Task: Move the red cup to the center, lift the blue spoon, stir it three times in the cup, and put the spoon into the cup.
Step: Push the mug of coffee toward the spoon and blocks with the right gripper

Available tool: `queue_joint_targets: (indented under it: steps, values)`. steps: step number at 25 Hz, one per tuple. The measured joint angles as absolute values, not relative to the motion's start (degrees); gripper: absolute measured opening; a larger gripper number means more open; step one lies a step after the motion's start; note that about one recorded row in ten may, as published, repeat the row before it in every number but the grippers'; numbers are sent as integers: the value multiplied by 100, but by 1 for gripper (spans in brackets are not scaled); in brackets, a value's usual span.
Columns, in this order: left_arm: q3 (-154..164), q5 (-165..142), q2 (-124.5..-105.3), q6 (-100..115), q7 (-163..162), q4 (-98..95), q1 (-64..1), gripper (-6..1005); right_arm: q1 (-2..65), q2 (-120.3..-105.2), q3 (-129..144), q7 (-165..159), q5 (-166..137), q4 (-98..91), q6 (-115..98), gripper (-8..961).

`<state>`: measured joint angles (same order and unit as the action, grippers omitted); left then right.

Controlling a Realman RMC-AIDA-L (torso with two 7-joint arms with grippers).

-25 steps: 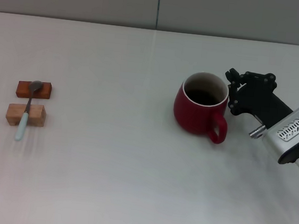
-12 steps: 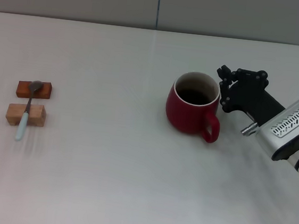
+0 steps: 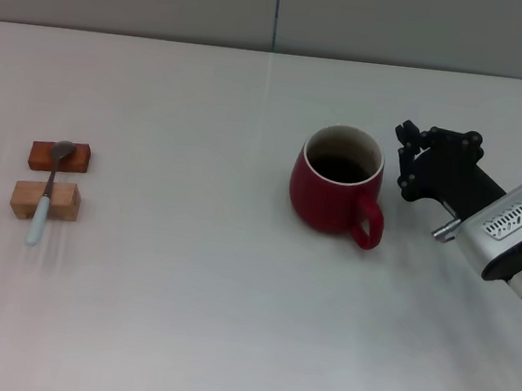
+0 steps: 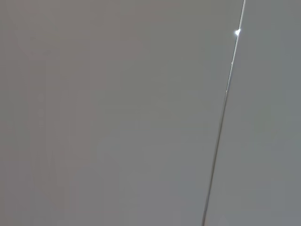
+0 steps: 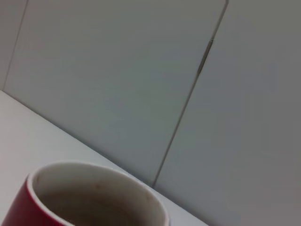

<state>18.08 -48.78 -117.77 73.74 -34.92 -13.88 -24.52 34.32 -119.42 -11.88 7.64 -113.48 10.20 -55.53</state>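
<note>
The red cup [image 3: 331, 195] stands upright a little right of the table's middle, its handle toward the front right and its inside dark. The right wrist view shows the cup's white rim [image 5: 96, 176] close by. My right gripper [image 3: 403, 160] hovers just right of the cup, nearly shut and apart from it, with nothing between its fingers. At the far left, the blue spoon [image 3: 44, 199] lies across two small wooden blocks, with its grey bowl on the far block and its pale handle pointing at the front edge. My left gripper is out of view.
An orange-brown block [image 3: 60, 156] and a lighter wooden block [image 3: 46, 200] carry the spoon. A grey wall panel [image 3: 280, 11] closes off the back of the white table [image 3: 185, 300]. The left wrist view shows only the grey wall [image 4: 117, 113].
The right gripper moved the cup a short way left toward the centre, then drew back to the right and now stands clear of it. The spoon has not moved.
</note>
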Motion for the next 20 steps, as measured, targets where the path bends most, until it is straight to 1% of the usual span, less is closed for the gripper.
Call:
queue_joint_targets:
  steps: [20]
  values:
    - [1847, -4878, -11777, 7374, -3514, -1407, -2479, 827, 3380, -11962, -1063, 764, -11410, 1305, -5158, 37]
